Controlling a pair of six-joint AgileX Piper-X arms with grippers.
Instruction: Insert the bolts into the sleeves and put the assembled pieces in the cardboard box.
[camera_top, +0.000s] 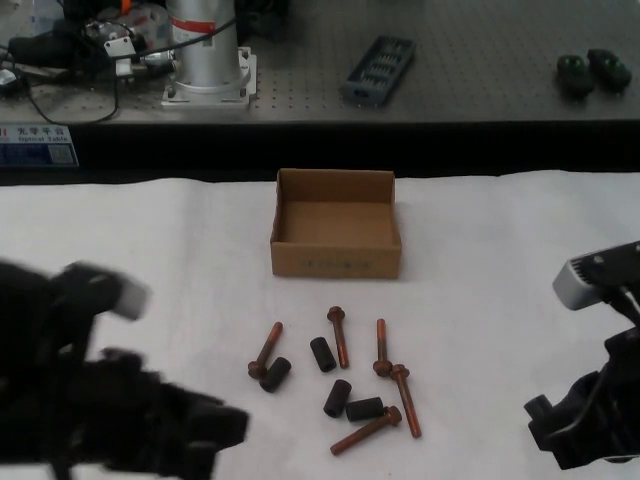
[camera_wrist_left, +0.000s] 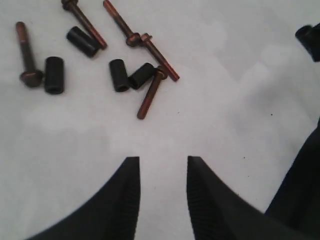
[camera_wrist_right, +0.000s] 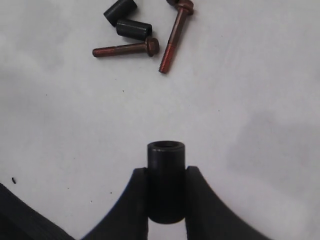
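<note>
Five copper-coloured threaded metal bolts (camera_top: 339, 335) with flanged heads lie on the white-covered counter (camera_top: 500, 300), in a loose group at the lower middle of the high view. Four short black cylindrical sleeves (camera_top: 322, 354) lie among them, some touching a bolt, and every bolt lies outside the sleeves. A fifth black sleeve (camera_wrist_right: 166, 155) sits in the right gripper (camera_wrist_right: 166, 171), whose fingers pinch it from both sides, its open end facing the camera. That makes five sleeves in all.

One open brown cardboard box (camera_top: 335, 262) stands at the middle of the high view, just above the group. Its front wall carries a line of dark print, too small to read. A blue and white label (camera_top: 35, 145) at the upper left edge cannot be read either.

The left gripper (camera_wrist_left: 163, 160) has its fingers spread apart, holding nothing, over bare white cover.

The high view gives the box and places the arms at the lower left and lower right corners, with the group between them. The left wrist view lays out all five bolts and the four loose sleeves. The right wrist view gives the bore of the held sleeve, with two sleeves and two bolts beyond it
</note>
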